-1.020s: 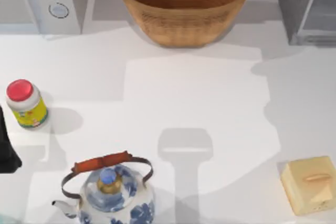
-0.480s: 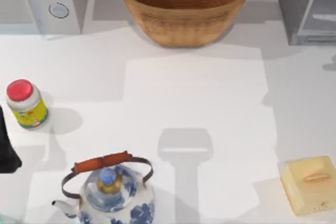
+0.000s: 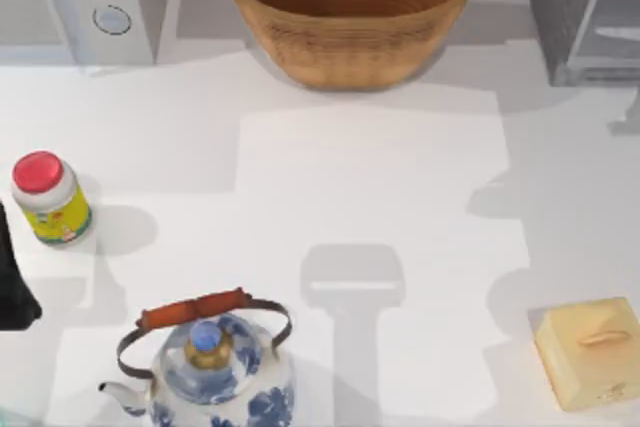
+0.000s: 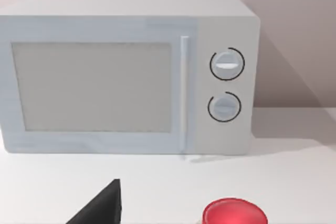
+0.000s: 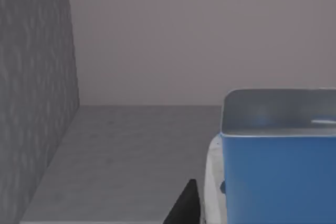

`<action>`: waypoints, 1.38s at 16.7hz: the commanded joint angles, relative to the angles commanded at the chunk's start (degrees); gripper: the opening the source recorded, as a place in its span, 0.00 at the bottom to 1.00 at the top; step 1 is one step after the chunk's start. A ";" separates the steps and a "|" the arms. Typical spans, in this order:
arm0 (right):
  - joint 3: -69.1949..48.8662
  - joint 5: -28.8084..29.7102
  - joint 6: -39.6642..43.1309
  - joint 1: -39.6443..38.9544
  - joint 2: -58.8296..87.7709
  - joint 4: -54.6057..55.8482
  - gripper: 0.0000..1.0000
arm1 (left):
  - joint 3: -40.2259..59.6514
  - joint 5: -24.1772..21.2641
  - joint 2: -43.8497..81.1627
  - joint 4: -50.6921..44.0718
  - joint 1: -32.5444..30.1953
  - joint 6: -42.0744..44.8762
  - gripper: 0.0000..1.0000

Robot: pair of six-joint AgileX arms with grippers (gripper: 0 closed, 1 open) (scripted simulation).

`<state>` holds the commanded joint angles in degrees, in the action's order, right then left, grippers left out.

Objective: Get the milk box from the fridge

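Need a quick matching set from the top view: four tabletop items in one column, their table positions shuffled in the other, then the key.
Things:
1. wicker basket
2. red-lidded jar
3. blue-and-white kettle
4. pale yellow box

Places on the table, by the top view:
A. near edge, right side
B. far edge, centre
C. near edge, left of centre
D. left side, about mid-depth

Pairs: 1-B, 2-D, 3-C, 4-A
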<state>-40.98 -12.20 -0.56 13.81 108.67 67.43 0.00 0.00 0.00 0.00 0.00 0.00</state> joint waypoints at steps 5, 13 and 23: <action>7.98 2.56 0.37 -2.66 -22.11 -13.26 0.00 | 0.00 0.00 0.00 0.00 0.00 0.00 1.00; 27.47 7.83 0.27 -8.64 -74.67 -44.24 0.00 | 0.00 0.00 0.00 0.00 0.00 0.00 1.00; 40.94 12.18 0.56 -13.79 -108.57 -67.35 0.00 | 0.00 0.00 0.00 0.00 0.00 0.00 1.00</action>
<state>-0.04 -0.02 0.00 0.02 0.11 0.08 0.00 0.00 0.00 0.00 0.00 0.00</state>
